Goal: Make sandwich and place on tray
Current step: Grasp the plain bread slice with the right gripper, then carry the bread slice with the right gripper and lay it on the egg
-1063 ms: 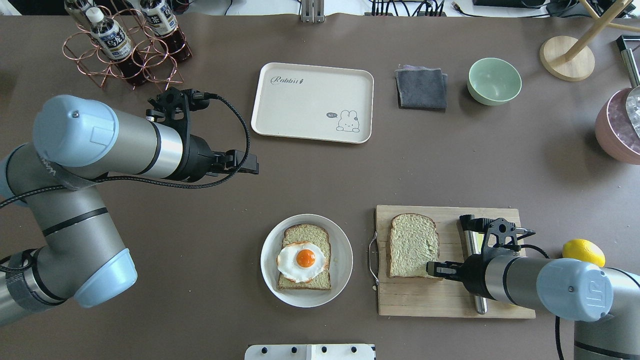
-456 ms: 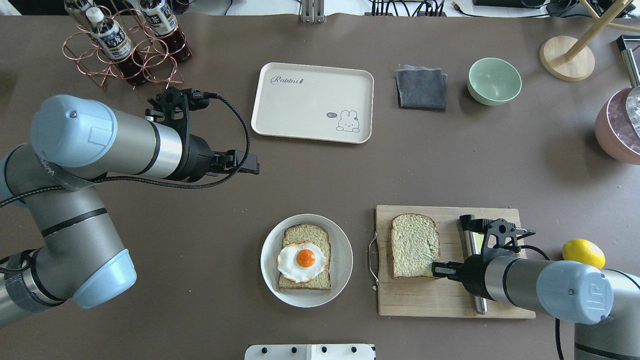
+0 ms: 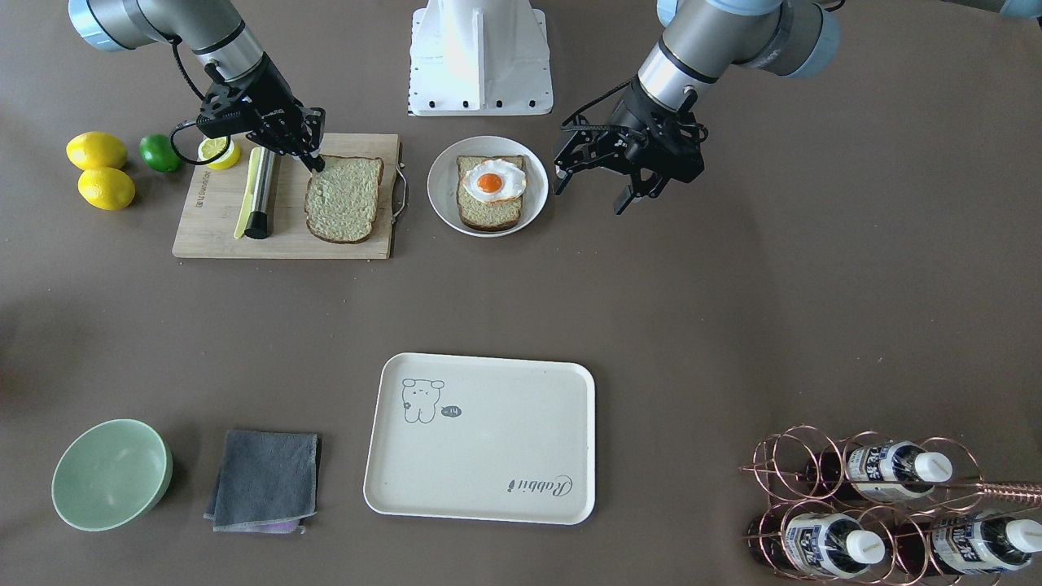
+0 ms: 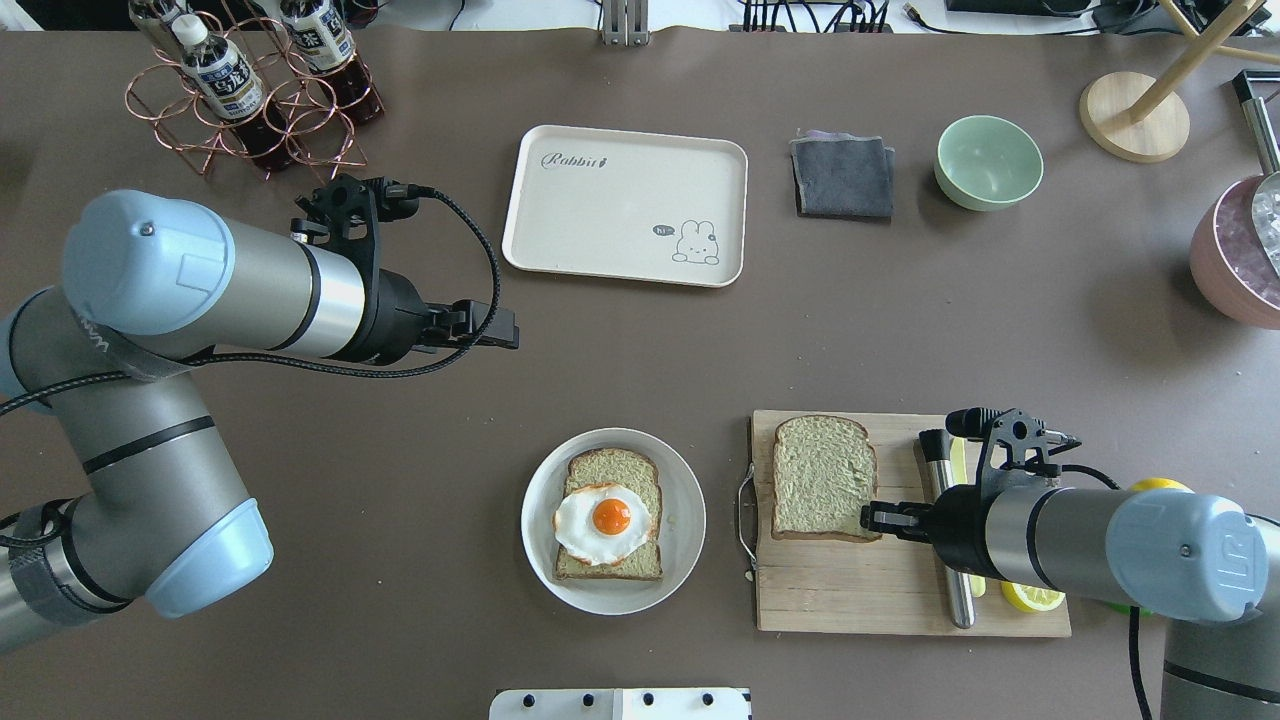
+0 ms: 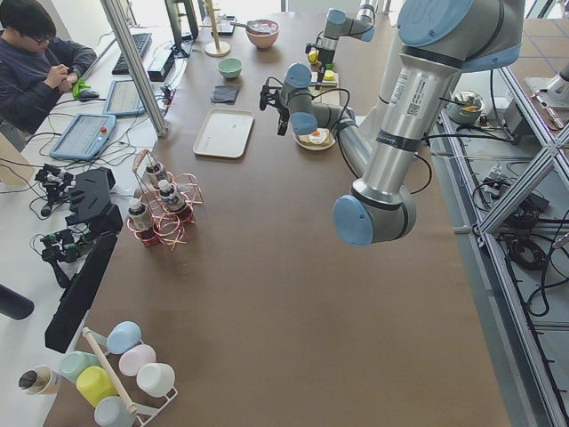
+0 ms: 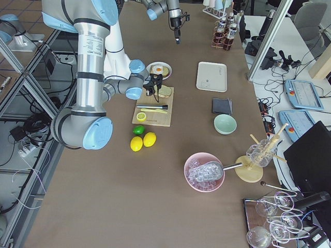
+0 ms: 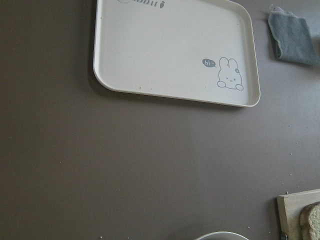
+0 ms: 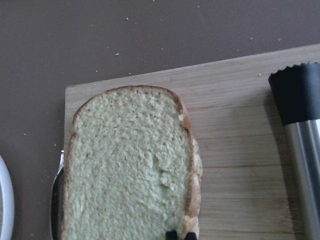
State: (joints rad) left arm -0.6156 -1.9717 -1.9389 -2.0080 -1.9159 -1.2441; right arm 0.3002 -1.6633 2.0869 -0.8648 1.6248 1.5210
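Note:
One bread slice (image 4: 825,478) is held just above the wooden cutting board (image 4: 850,590). My right gripper (image 4: 868,518) is shut on its crust at the corner nearest me; its fingertips (image 8: 172,235) straddle the crust in the right wrist view. The other bread slice (image 4: 612,470) lies on the round white plate (image 4: 690,520) with the fried egg (image 4: 605,520) on top. The cream tray (image 4: 625,205) lies bare at the far side. My left gripper (image 3: 590,191) is open and empty, hovering above the table between plate and tray, to the plate's left in the overhead view.
A steel cylinder with a black end (image 4: 950,560) and a lemon half (image 4: 1030,597) lie on the board under my right arm. Lemons (image 3: 96,150) and a lime (image 3: 159,152) sit beside the board. A grey cloth (image 4: 843,177), green bowl (image 4: 988,162) and bottle rack (image 4: 250,90) stand at the far side.
My right gripper has drawn back to the right along the board, then risen a little, and the bread slice has risen with it. The left arm has not moved.

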